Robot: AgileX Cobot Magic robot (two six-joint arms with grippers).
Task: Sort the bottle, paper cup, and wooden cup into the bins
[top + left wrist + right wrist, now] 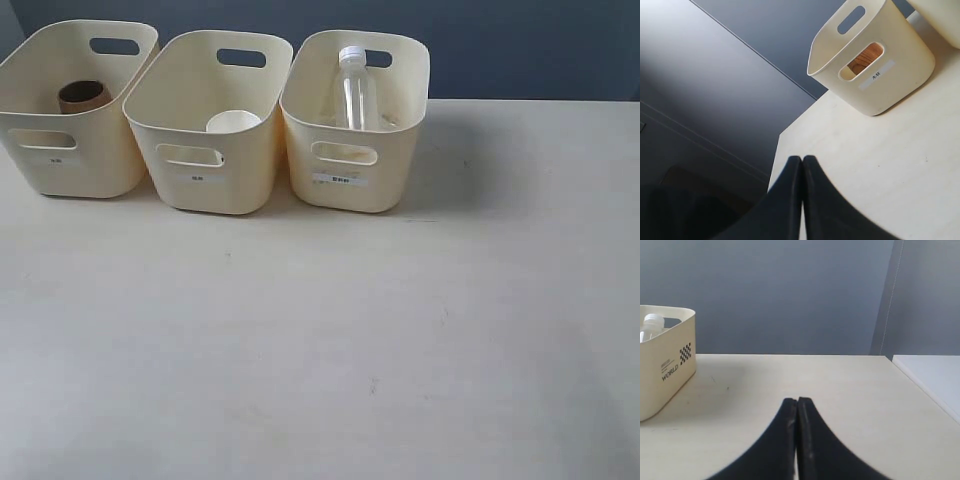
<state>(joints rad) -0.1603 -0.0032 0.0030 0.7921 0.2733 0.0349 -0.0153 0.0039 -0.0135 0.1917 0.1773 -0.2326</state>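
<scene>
Both pincers (802,159) (797,401) closed, empty; bins (355,185) with the bottle (351,90) well apart.

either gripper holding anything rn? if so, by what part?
Nothing held. Left gripper and right gripper are both shut on nothing. The clear plastic bottle, white paper cup and brown wooden cup sit in the cream bins.

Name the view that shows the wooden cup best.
The exterior view: the wooden cup shows its rim inside the left bin. The left wrist view gives only a brown patch through the handle cutout; the right wrist view shows none of it.
</scene>
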